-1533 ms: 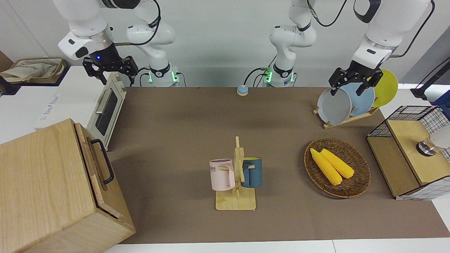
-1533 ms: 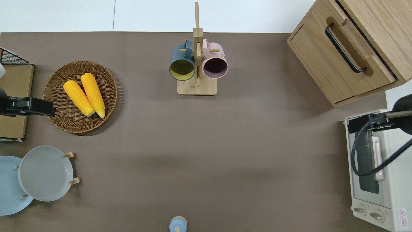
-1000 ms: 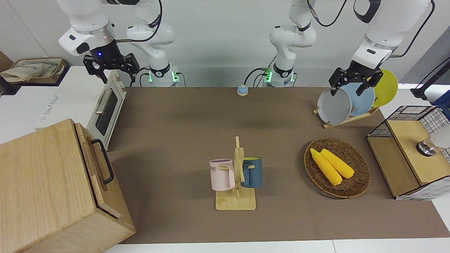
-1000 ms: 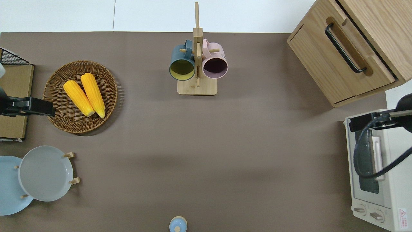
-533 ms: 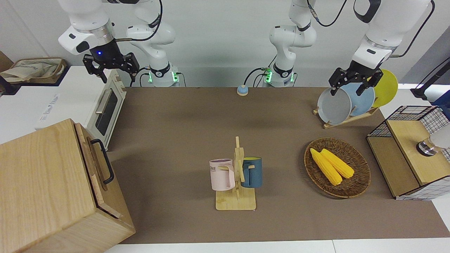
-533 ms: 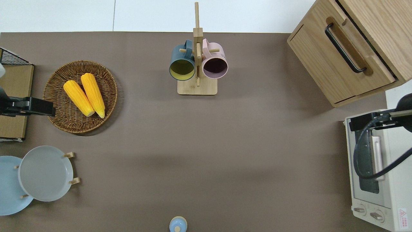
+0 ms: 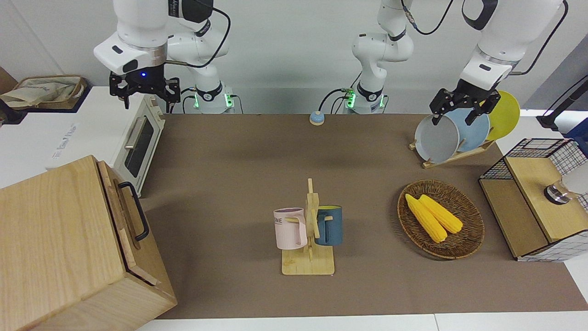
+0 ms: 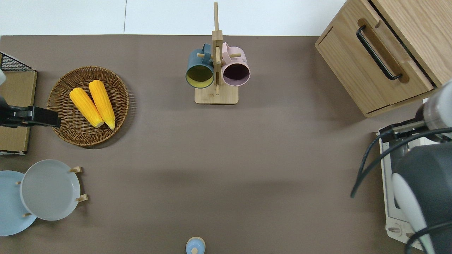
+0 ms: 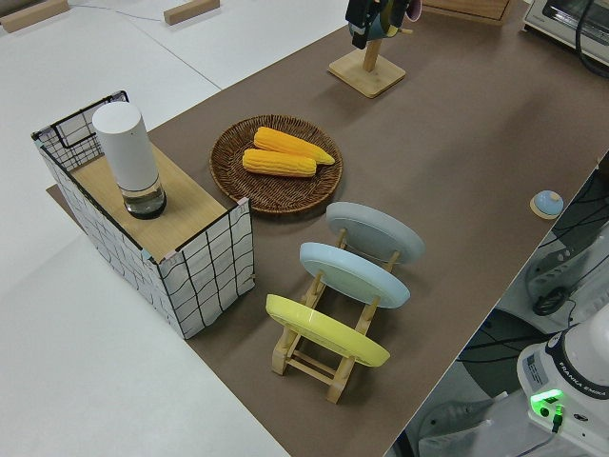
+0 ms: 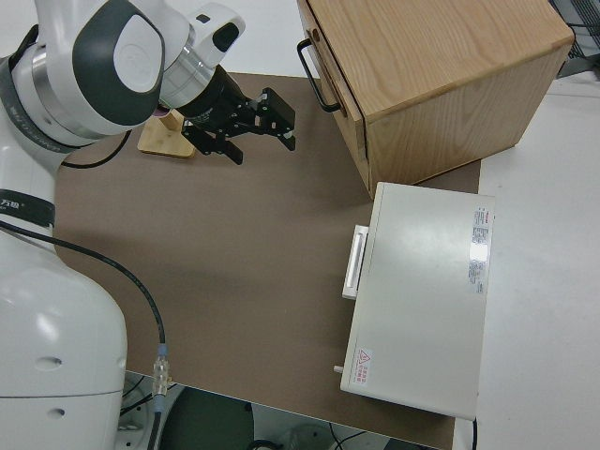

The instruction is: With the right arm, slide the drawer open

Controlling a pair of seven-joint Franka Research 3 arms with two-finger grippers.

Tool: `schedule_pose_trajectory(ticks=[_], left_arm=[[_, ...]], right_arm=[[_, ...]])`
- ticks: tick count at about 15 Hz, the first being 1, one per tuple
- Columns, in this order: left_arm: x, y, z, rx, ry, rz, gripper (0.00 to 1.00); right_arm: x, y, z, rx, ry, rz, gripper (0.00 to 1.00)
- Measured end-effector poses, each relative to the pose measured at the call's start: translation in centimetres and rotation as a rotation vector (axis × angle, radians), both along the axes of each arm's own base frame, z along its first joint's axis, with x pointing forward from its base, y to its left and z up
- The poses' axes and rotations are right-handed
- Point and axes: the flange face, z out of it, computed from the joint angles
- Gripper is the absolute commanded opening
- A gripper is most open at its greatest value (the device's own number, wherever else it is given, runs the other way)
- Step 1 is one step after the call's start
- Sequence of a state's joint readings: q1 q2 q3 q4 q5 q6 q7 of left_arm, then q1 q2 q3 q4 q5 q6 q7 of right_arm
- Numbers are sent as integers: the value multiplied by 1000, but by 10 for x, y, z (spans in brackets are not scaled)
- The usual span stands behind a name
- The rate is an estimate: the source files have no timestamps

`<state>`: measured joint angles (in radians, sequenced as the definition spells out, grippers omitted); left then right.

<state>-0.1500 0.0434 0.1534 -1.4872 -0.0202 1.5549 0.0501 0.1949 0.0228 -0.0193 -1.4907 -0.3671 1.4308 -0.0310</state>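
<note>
Brown matting covers the table (image 7: 239, 151), and the wooden cabinet (image 7: 59, 239) is the landmark, at the right arm's end and farthest from the robots. Its drawer (image 8: 379, 67) sits shut along the top of the cabinet's front. It looks rigid and likely slides stiffly, so the black bar handle (image 8: 378, 52) is the sensible place to hook (mid-bar, to pull evenly). Nearer the robots than the cabinet is the toaster oven (image 10: 422, 300); the right gripper (image 10: 255, 127) hangs with fingers spread, empty. The left arm is parked. The drawer's inside is hidden, and the overhead view cuts the cabinet off.
</note>
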Motion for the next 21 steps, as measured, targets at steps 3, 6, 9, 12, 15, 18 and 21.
schedule_pose_trajectory(ticks=[3,6,9,12,15,18,21], left_arm=[[0,0,0,0,0,0,998],[0,0,0,0,0,0,995],[0,0,0,0,0,0,995],[0,0,0,0,0,0,998],[0,0,0,0,0,0,995],[0,0,0,0,0,0,998],[0,0,0,0,0,0,998]], right_arm=[[9,21,-9,-104,-13,57,985],[21,37,-16,-213,-42,114,985],[32,52,-24,-280,-77,170,985],[48,59,-33,-344,-125,227,985],[68,63,-52,-415,-153,282,985],[84,69,-74,-487,-172,318,985],[93,83,-91,-600,-201,341,985]])
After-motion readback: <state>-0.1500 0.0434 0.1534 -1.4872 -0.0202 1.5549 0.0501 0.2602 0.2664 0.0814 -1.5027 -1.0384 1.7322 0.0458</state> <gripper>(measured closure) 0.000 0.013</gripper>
